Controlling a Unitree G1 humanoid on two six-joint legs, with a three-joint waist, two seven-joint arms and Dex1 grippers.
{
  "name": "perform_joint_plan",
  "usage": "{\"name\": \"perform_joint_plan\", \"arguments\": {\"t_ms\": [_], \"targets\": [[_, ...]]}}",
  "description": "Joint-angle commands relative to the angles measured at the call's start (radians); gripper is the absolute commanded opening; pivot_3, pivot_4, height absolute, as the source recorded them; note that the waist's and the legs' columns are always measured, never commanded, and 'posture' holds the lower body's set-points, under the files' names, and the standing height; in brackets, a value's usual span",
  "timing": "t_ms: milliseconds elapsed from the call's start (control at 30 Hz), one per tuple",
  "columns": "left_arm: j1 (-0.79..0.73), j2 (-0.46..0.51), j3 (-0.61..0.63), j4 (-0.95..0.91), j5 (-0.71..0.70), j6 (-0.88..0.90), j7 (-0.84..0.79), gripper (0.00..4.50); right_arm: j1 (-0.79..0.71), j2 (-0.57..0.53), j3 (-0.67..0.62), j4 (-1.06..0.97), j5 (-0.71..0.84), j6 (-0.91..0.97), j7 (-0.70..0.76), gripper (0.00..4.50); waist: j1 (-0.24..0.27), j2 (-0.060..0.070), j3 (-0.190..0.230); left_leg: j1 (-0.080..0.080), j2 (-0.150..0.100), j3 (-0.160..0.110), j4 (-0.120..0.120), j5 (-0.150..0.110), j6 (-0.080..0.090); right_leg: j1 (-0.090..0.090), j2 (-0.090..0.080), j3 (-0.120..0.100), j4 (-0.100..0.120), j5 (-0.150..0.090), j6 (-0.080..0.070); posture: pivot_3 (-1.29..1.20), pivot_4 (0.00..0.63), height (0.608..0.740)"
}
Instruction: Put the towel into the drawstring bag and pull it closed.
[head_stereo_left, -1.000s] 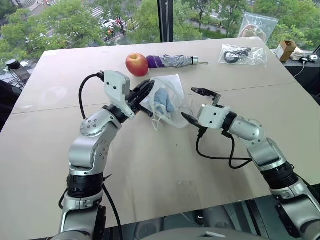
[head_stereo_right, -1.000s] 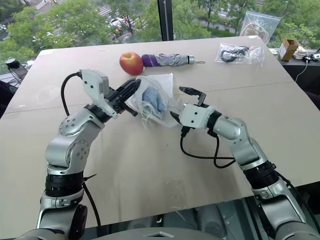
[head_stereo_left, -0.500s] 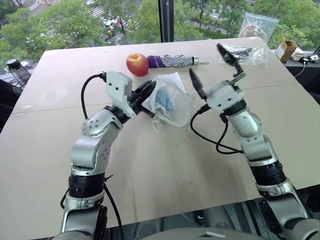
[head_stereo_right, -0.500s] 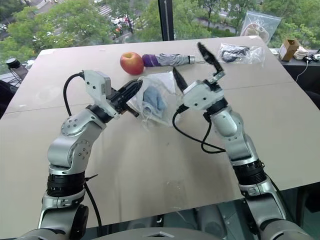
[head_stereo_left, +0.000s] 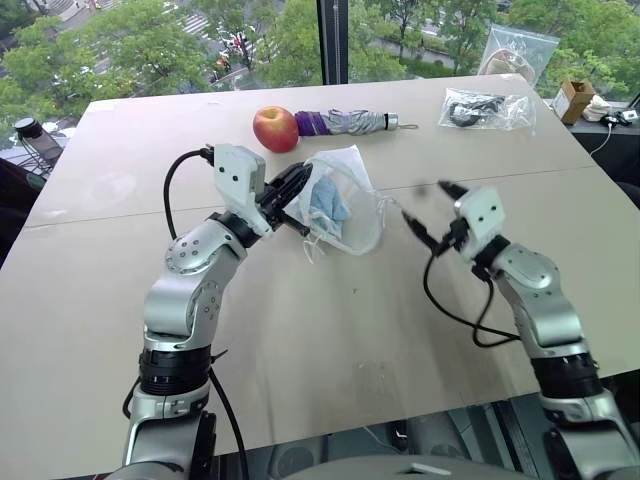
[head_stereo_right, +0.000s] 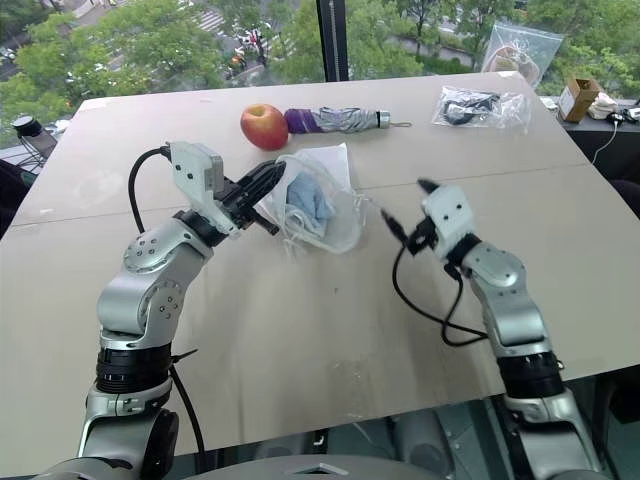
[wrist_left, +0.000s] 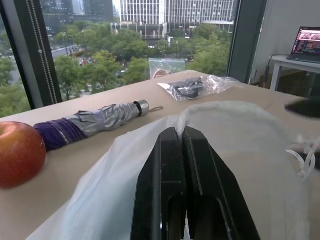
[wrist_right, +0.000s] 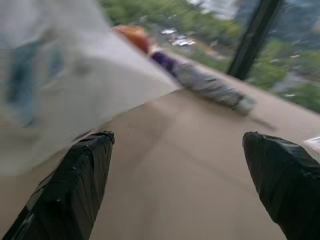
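Towel (head_stereo_left: 326, 200) inside drawstring bag (head_stereo_left: 350, 215), pinched by left tool (head_stereo_left: 296, 186).

A pale tan desk (head_stereo_left: 300, 330) is filling the frame's middle, carrying a red apple (head_stereo_left: 274, 128) beside a folded umbrella (head_stereo_left: 350, 122) at upper centre and a clear plastic packet (head_stereo_left: 484, 108) at upper right.

Left claw (head_stereo_left: 292, 192) clamped tight, raised, right claw (head_stereo_left: 428, 208) spread wide, level

A red apple (head_stereo_left: 274, 128) lies beside a folded umbrella (head_stereo_left: 352, 122) (purple and grey) on the desk (head_stereo_left: 330, 330); clear plastic bags (head_stereo_left: 485, 108) sit farther right.
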Motion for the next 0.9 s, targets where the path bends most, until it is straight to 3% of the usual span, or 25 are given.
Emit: {"name": "perform_joint_plan", "arguments": {"t_ms": [33,400,433,500,900], "targets": [[-0.006,0.003,0.006,-0.007,0.0,-0.022,-0.005,0.0,-0.004,-0.016,-0.004,-0.108,0.129,0.095,0.095,4.4,-0.005,0.0,0.0,0.001,0.0,0.001,0.0,0.0,0.0,0.0,0.0,0.001,0.0,0.0,0.0,0.0,0.15,0.74],[0.003,0.003,0.005,-0.018,0.008,-0.023,0.0,0.0,-0.091,0.081,-0.018,-0.068,0.193,0.151,0.059,4.4,-0.001,0.0,0.0,0.002,0.001,0.0,0.001,0.0,0.0,0.0,0.002,0.0,0.003,0.0,0.0,0.0,0.15,0.74],[0.003,0.003,0.005,-0.019,0.008,-0.023,0.0,0.0,-0.094,0.088,-0.021,-0.061,0.205,0.161,0.06,3.86,-0.001,0.0,0.0,0.002,0.001,0.0,0.001,0.0,0.0,0.0,0.002,0.0,0.003,0.0,0.0,0.0,0.15,0.74],[0.002,0.003,0.004,-0.019,0.009,-0.024,0.001,0.0,-0.1,0.092,-0.018,-0.042,0.216,0.169,0.073,3.24,0.001,0.0,0.0,0.001,0.001,-0.001,0.001,0.0,0.0,0.0,0.002,0.0,0.003,0.0,0.0,0.0,0.15,0.74],[0.002,0.006,0.007,-0.02,0.014,-0.024,0.002,0.0,-0.154,0.149,-0.062,0.038,0.296,0.18,0.077,3.24,-0.001,0.0,0.0,0.001,0.001,-0.001,0.001,0.0,0.0,0.0,0.002,0.0,0.003,0.0,0.0,0.0,0.15,0.74]]}}
